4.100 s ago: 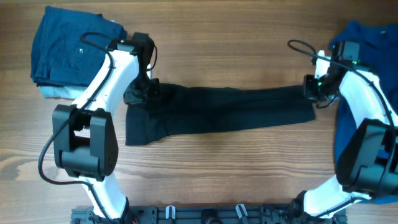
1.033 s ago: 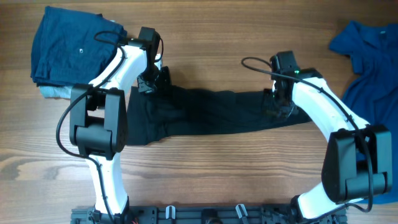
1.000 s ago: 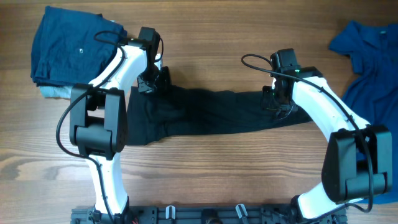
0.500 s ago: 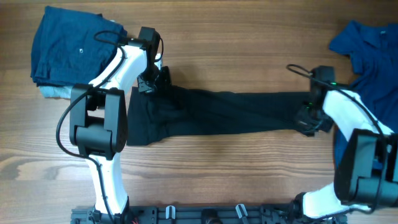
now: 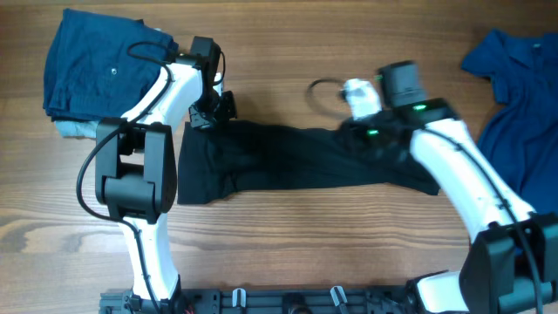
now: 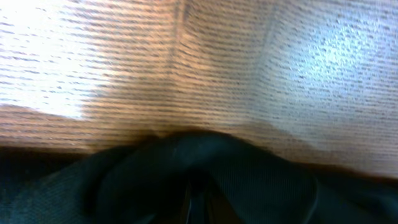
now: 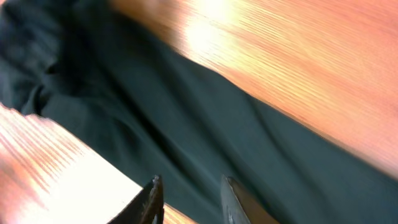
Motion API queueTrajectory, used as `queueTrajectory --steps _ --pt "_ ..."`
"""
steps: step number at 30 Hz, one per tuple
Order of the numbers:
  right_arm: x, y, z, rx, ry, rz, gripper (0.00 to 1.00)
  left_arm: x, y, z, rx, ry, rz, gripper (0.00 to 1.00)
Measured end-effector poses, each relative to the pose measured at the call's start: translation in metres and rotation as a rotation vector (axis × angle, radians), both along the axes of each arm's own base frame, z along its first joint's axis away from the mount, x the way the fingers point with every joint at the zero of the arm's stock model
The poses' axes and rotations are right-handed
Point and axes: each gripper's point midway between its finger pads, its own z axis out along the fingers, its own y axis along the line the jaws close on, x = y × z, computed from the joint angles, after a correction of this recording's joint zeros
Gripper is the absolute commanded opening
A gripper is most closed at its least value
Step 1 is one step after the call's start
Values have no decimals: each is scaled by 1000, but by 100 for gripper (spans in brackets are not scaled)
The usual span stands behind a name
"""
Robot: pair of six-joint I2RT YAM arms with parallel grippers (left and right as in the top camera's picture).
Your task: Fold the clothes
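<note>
The clothes, a black polo shirt (image 5: 296, 161), lie stretched in a long band across the wooden table. My left gripper (image 5: 212, 112) is shut on the shirt's upper left corner; in the left wrist view black cloth (image 6: 205, 174) bunches up around the closed jaws and hides them. My right gripper (image 5: 356, 131) hovers over the right-hand half of the shirt. In the right wrist view its fingers (image 7: 153, 198) stand apart above the dark cloth (image 7: 186, 118) with nothing between them, so the gripper (image 7: 191, 199) is open.
A folded navy garment (image 5: 96, 65) lies on a pale blue one (image 5: 77, 129) at the back left. A bright blue shirt (image 5: 514, 96) is heaped at the right edge. The arms' mounting rail (image 5: 296, 301) runs along the front.
The right gripper has let go of the shirt's right end, opened, and swung left over the shirt. The left gripper keeps its hold in the same place.
</note>
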Motion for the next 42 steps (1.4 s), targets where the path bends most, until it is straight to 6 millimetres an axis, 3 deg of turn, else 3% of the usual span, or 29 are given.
queueTrajectory --steps 2,3,4,5,6,10,11,12,15,18,22,24,25,26,30,31,33,35,37,38,39,42 --pt "-9 47 0 -38 -104 208 32 1 3 0 0 -1 7 9" --pt "-12 59 -2 -53 -130 261 34 1 4 0 0 -1 6 9" --pt "-12 76 -10 -85 -171 332 46 1 4 0 0 -2 5 9" --pt "-14 84 -19 -111 -176 366 57 2 4 0 -1 -4 6 10" --pt "-21 93 -43 -163 -151 426 59 2 5 0 -1 -5 5 10" --pt "-25 92 -93 -241 -74 470 59 5 5 4 0 -22 5 11" --pt "-25 92 -95 -244 -72 472 59 5 6 4 3 -25 5 12" --pt "-26 93 -95 -244 -73 476 56 6 6 5 3 -28 6 12" --pt "-27 95 -95 -240 -81 503 16 9 6 5 1 -42 7 13" --pt "-32 101 -93 -200 -70 523 4 9 6 6 0 -42 7 14" --pt "-50 105 -93 -139 4 553 4 10 6 6 1 -43 7 15" --pt "-66 106 -93 -118 66 575 9 9 6 6 0 -42 7 16" --pt "-78 108 -93 -111 102 593 26 10 6 6 0 -44 6 16" --pt "-87 111 -93 -108 125 608 33 10 5 6 0 -45 7 15" --pt "-99 121 -93 -112 132 640 49 13 7 6 6 -56 7 15" --pt "-99 121 -93 -114 136 626 52 13 7 8 6 -57 9 19" --pt "-93 123 -87 -114 142 579 53 21 12 25 9 -86 20 23" --pt "-84 131 -66 -98 109 555 53 34 19 61 -1 -181 36 22" --pt "-69 145 -28 -66 9 557 37 42 36 110 -14 -291 90 20" --pt "-62 154 -10 -47 -53 571 27 42 45 123 -14 -315 116 22" --pt "-54 166 8 -24 -138 602 23 41 64 138 -11 -338 169 32" --pt "-36 187 24 16 -279 631 18 31 107 156 5 -346 284 70"
